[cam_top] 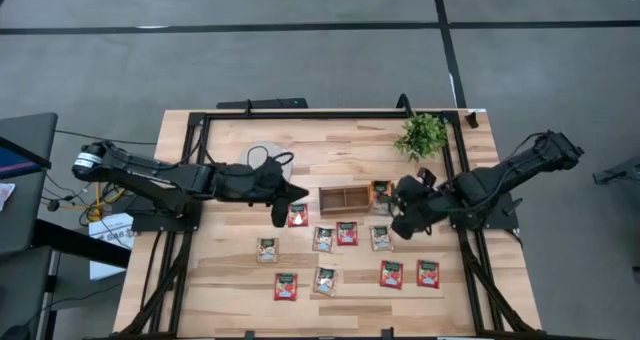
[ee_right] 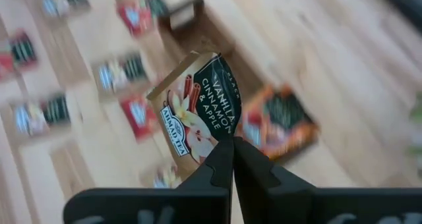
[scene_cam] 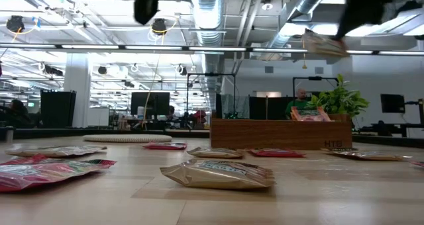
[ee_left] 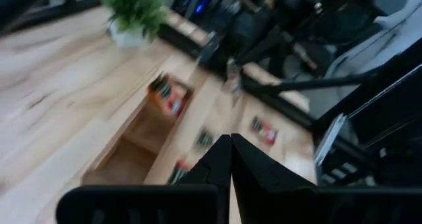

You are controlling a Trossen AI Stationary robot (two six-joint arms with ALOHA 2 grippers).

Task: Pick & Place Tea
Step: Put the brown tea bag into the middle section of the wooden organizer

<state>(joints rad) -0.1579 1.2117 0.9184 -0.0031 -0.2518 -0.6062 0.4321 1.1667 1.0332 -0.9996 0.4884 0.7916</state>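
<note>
Several tea sachets lie flat on the table, red ones like (cam_top: pixel 347 233) and pale ones like (cam_top: pixel 324 239); the low view shows a pale one (scene_cam: pixel 218 174) nearest. One orange sachet (cam_top: pixel 381 190) leans in the right compartment of the wooden tray (cam_top: pixel 345 198). My right gripper (ee_right: pixel 231 140) is raised near the tray's right end (cam_top: pixel 396 218) and is shut on a pale sachet (ee_right: pixel 198 109). My left gripper (ee_left: pixel 231 141) hovers shut and empty just left of the tray (cam_top: pixel 303 193), above a red sachet (cam_top: pixel 297 216). My right gripper pinches the pale sachet between its two fingers at one corner (ee_right: pixel 227 133), at the end of its dark band. The sachet is lifted clear of the table, sticks out beyond the fingertips and shows its printed face; the low view shows it high in the air (scene_cam: pixel 323 45).
A small green plant (cam_top: pixel 422 135) stands at the far right of the table. A round pale disc (cam_top: pixel 265 158) lies far left of the tray. Black frame rails (cam_top: pixel 300 117) run along the table's far, left and right sides. Bare wood (cam_top: pixel 220 280) shows near the left front.
</note>
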